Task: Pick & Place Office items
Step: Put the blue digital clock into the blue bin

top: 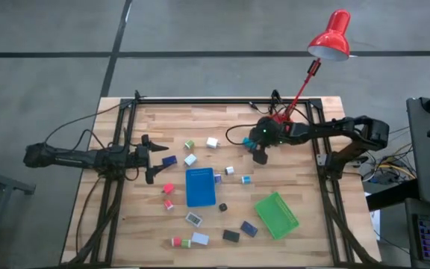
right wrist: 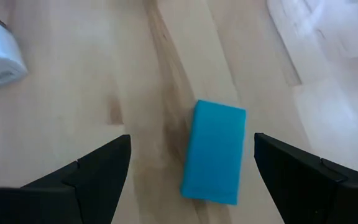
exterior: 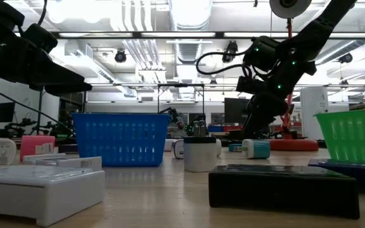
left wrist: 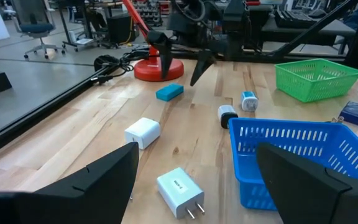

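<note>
**Right arm poised over the light-blue block — descent and grip notes**

Right gripper (right wrist: 188, 180) hangs above a light-blue block (right wrist: 214, 152) with its jaws spread wide and nothing between them. The block lies flat on the wooden table (top: 304, 187), slightly skewed to the finger line. In the high view this puts the right gripper (top: 260, 153) at about 1 o'clock from the blue tray (top: 199, 187), close to the red lamp base (left wrist: 158, 68).

Left gripper (left wrist: 194, 186) waits at the table's 9 o'clock side, jaws also apart and empty, facing two white plug adapters (left wrist: 180, 191) and the blue tray's wall.

The other office items lie scattered; several sit around 6 o'clock from the blue tray, with the green tray (top: 276, 215) at about 4 o'clock from it.

Judgement on doing the step well:
- Rotate the wrist a touch so the fingers square up to the block's long sides.
- Centre the block between the fingers before dropping; it sits nearer one finger now.
- Come straight down, fingers stopping just off the wood.
- Risk: a skewed close could spin the block out sideways.
- Lamp cable lies near; lift clear before traversing.
</note>
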`<state>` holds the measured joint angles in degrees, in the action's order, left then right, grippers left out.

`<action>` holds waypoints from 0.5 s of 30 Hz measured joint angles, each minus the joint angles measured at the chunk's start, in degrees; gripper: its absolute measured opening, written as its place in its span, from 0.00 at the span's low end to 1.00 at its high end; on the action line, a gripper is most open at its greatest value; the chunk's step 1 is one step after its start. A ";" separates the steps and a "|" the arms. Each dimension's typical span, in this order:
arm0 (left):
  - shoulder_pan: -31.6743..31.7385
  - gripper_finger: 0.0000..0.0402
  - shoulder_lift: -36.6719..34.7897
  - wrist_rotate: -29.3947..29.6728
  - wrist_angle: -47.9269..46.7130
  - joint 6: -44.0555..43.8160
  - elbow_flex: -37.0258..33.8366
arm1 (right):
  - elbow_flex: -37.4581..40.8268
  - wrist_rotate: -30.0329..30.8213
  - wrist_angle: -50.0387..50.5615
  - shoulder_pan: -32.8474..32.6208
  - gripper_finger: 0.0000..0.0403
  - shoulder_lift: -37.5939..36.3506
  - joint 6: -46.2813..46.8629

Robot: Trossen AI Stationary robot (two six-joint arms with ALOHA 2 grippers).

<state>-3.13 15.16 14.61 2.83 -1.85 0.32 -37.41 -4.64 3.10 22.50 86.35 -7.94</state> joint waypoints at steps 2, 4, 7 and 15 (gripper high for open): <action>0.02 0.83 0.01 0.00 -0.01 0.00 0.00 | -0.04 -1.01 0.51 0.67 0.83 0.00 0.00; 0.00 0.83 0.00 0.01 -0.02 0.01 0.00 | -0.09 -1.04 1.72 1.46 0.83 0.01 -0.18; 0.00 0.83 0.00 0.02 -0.02 0.03 0.00 | 0.03 -1.23 2.37 2.54 0.83 0.02 -0.21; 0.00 0.83 0.00 0.04 -0.02 0.11 0.00 | 0.13 -1.41 2.62 3.46 0.83 0.00 -0.46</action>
<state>-3.13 15.16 14.66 2.81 -1.74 0.32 -37.28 -6.04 5.72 25.96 86.35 -8.40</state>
